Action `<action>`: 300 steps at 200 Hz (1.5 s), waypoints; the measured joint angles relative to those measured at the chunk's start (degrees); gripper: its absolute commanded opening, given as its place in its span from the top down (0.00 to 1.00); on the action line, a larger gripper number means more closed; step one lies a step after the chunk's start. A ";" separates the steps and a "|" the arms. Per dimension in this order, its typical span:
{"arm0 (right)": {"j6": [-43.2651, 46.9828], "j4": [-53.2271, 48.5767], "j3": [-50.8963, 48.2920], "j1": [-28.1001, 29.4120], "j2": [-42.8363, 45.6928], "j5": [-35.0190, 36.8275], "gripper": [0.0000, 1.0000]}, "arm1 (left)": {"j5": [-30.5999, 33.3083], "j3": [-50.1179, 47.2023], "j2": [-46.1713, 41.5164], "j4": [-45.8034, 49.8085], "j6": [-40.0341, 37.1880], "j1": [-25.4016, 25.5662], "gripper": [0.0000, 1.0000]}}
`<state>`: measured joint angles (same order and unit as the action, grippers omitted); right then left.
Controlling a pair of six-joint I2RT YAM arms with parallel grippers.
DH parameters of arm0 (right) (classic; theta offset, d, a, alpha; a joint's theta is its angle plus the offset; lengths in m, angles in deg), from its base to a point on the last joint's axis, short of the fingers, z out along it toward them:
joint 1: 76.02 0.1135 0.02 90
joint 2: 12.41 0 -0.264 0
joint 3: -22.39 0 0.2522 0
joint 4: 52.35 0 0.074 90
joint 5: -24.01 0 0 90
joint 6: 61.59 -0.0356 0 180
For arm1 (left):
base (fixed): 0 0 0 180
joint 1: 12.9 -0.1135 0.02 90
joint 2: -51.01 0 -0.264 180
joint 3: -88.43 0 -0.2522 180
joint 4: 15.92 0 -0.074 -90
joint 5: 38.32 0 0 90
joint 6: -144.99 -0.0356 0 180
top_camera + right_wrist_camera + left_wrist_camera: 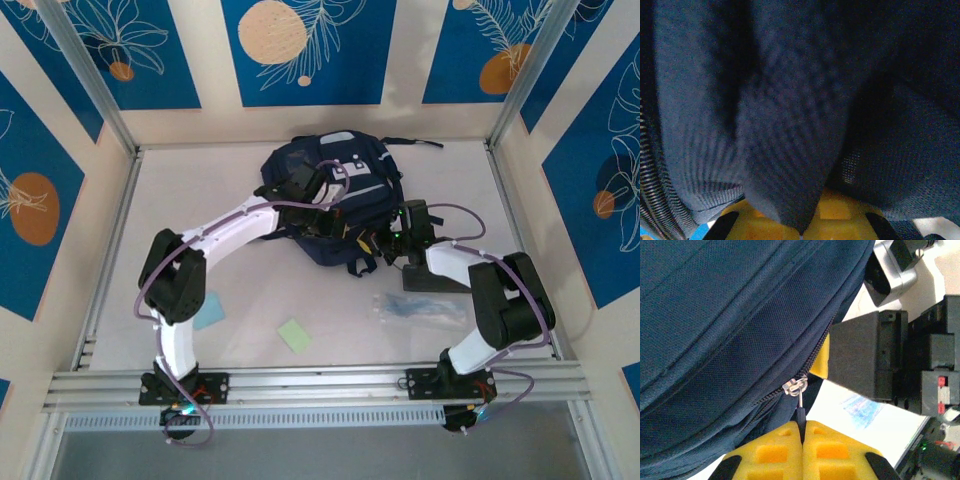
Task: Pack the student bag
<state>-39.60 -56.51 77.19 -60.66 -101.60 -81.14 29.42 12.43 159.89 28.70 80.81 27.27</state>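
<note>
Top external view: the backpack (340, 180) lies flat on the table (250, 300), toward 12 o'clock from the table's middle, with both arms reaching onto it.
Left gripper (802, 429): pinched tight on the zipper pull (801, 412), which hangs from the slider (794, 385) at 12 o'clock of the yellow pads (775, 450).
Right gripper (801, 229): closed on a fold of the backpack's cloth, at the bag's 4 o'clock edge in the top view.
Feel: soft, limp woven fabric. It will likely bunch and sag rather than hold its shape, and drag along if the zip is pulled without a brace.
Weight: probably light; I cannot tell what is inside.
Where to hold: the thin pull for the zip, though it could slip out; a thick fold beside the track as the brace.
Loose things: green note (294, 334) and clear packet (415, 305), at 5 to 6 o'clock of the bag.
</note>
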 measured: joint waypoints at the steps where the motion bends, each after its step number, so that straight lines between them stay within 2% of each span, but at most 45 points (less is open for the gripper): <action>1: 0.02 0.00 0.00 0.00 0.02 0.00 1.00 | 0.02 0.00 -0.02 0.04 -0.11 0.00 1.00; 60: 2.21 -2.45 -0.46 -1.77 4.50 1.31 1.00 | 7.45 -2.78 -2.95 7.96 -11.19 -2.27 1.00; 100: 4.35 -4.17 -0.57 -1.99 5.62 1.70 1.00 | 12.63 -6.99 -3.34 8.59 -13.16 -6.69 1.00; 144: 6.80 -5.77 -0.57 -1.97 7.28 1.46 1.00 | 22.75 -8.13 -3.34 5.68 -13.88 -11.32 1.00; 186: 9.07 -5.88 -0.57 -1.88 7.65 1.51 1.00 | 30.67 -8.48 -1.97 -2.60 -14.43 -14.45 1.00; 216: 10.08 -6.21 -0.57 -1.88 7.65 1.88 1.00 | 31.80 -6.73 2.71 -6.45 -14.21 -17.09 1.00; 251: 11.37 -6.10 -0.13 -1.81 7.65 0.87 1.00 | 30.71 -3.04 5.57 -5.07 -13.99 -18.56 1.00; 256: 11.58 -6.27 0.15 -1.81 7.65 0.70 0.99 | 30.40 -3.02 5.49 -4.98 -13.92 -18.56 0.93; 265: 12.11 -7.32 1.03 -1.84 7.65 0.37 0.88 | 29.94 -3.10 5.31 -4.98 -13.75 -18.58 0.70; 275: 13.03 -9.66 2.56 -1.92 7.65 0.44 0.68 | 30.14 -3.74 4.81 -5.25 -12.87 -18.82 0.48; 284: 14.10 -12.59 4.24 -2.32 7.89 0.83 0.49 | 30.18 -5.18 3.63 -5.57 -12.35 -19.54 0.23; 290: 15.10 -14.71 5.46 -2.64 8.20 1.44 0.39 | 30.18 -6.67 2.34 -5.70 -11.65 -20.22 0.03; 300: 16.83 -18.56 7.58 -3.26 9.29 2.80 0.23 | 29.88 -9.31 0.00 -6.23 -10.64 -20.94 0.00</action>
<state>-22.77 -75.06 84.77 -63.92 -92.31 -78.35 59.30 3.12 159.89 22.47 70.17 6.33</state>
